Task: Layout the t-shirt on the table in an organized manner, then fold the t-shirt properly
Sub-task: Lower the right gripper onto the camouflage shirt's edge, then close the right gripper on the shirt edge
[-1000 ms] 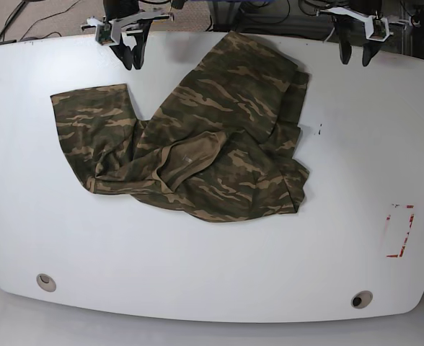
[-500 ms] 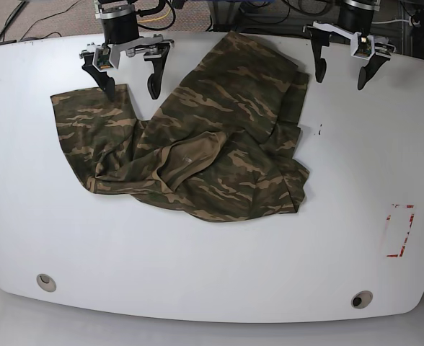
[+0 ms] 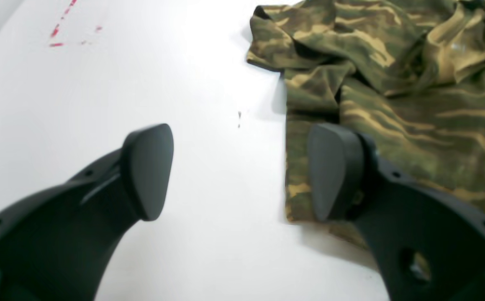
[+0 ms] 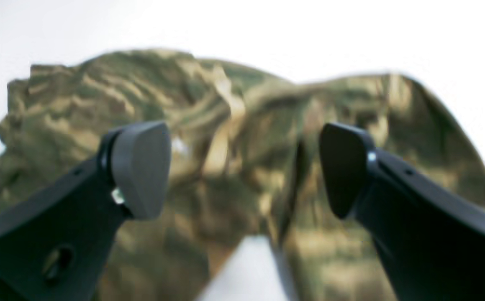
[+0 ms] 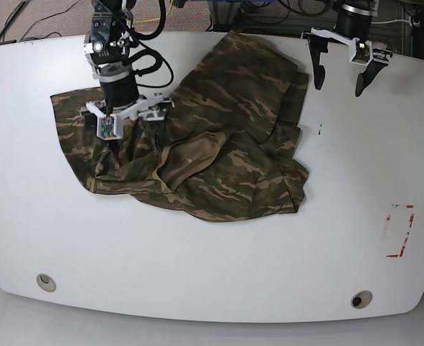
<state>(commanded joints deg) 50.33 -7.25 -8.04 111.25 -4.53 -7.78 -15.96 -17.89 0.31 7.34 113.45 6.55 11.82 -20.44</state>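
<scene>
Lying crumpled on the table [image 5: 212, 274], the t-shirt [image 5: 219, 137] spreads across the upper middle of the white surface in the base view, one sleeve reaching toward that view's left and the tan inner collar [image 5: 190, 155] showing near the centre. Nearest the camera sit two round grommet holes [image 5: 46, 282] along the front edge, and a red tape outline [image 5: 399, 231] lies well apart from the shirt on that view's right. Farther back, the right gripper [image 5: 135, 134] hangs over the sleeve area with its jaws apart, nothing between them; its own wrist view shows blurred camouflage cloth beneath the spread fingers [image 4: 139, 167]. At the far edge, the left gripper [image 5: 338, 81] hovers just beside the shirt's edge, jaws wide apart and empty, one finger [image 3: 334, 167] over the cloth and the other over bare table.
</scene>
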